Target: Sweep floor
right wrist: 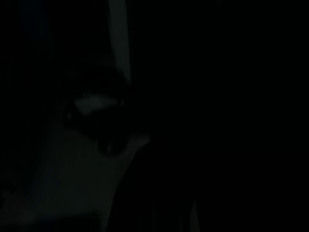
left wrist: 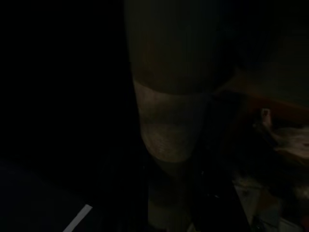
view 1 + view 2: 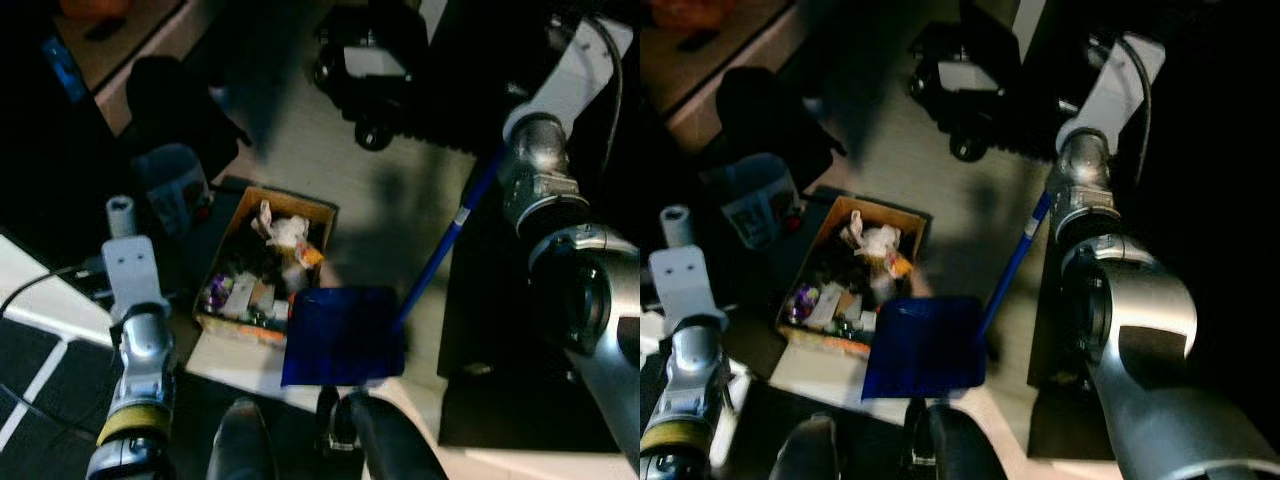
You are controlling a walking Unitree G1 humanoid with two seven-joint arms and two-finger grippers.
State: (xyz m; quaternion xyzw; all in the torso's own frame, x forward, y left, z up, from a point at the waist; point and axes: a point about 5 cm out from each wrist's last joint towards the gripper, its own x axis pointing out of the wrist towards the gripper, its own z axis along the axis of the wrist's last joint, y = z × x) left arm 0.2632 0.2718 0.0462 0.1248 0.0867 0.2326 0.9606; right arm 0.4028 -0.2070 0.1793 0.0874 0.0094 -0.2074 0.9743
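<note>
While both wrist views are too dark to tell either claw's grip, one blue dustpan (image 3: 345,336) on a blue handle (image 3: 440,250) sits beside one cardboard box (image 3: 262,266) of rubbish.

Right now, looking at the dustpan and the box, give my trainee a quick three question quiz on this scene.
1. True or false: the cardboard box holds rubbish.
2. What colour is the dustpan?
A red
B blue
C white
3. Fill in: the dustpan's handle runs up toward the robot's ____ arm.

Key: 1 true; 2 B; 3 right.
</note>
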